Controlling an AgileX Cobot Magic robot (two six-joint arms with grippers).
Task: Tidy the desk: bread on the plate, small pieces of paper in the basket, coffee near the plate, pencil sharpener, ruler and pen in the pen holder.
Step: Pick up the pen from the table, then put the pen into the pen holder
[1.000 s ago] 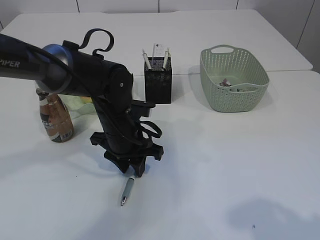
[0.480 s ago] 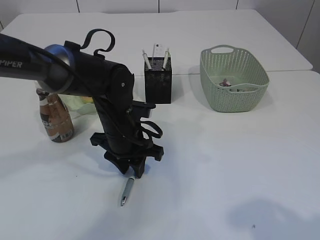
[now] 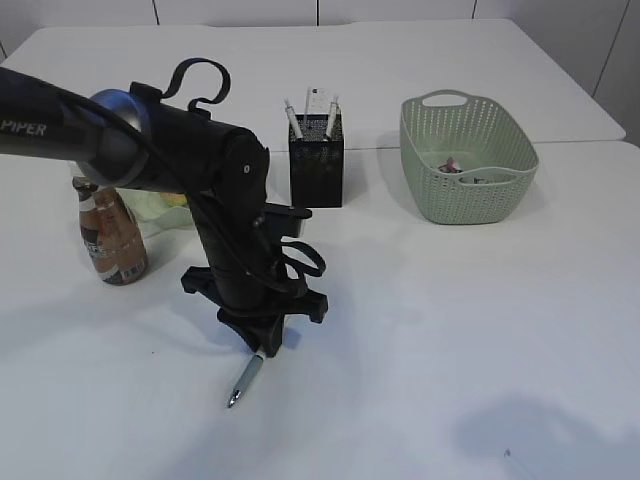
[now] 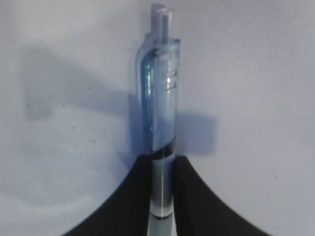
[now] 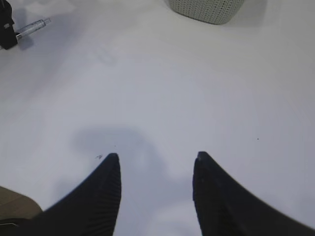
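My left gripper point(image 3: 262, 345) points down at the white desk point(image 3: 450, 330), shut on the upper barrel of a clear blue pen point(image 3: 243, 378). In the left wrist view the pen point(image 4: 160, 98) stands between the two black fingers point(image 4: 133, 196), both pressing on it. The pen's tip points toward the desk's front edge. My right gripper point(image 5: 156, 157) is open over bare desk, holding nothing. The black pen holder point(image 3: 316, 165) has several items sticking out. The coffee point(image 3: 110, 235) stands at the left. The plate point(image 3: 160, 212) is mostly hidden behind the arm. Bread, ruler and pencil sharpener cannot be made out.
The green basket point(image 3: 468, 160) sits at the back right with small scraps inside; its base also shows in the right wrist view point(image 5: 206, 10). The left arm's black body point(image 3: 180, 150) blocks the back-left area. A seam between two tabletops runs behind the basket.
The left gripper's jaws have closed onto the pen, and the gripper is at the same height. The pen has shifted a little, its tip now further left. The right gripper has not moved.
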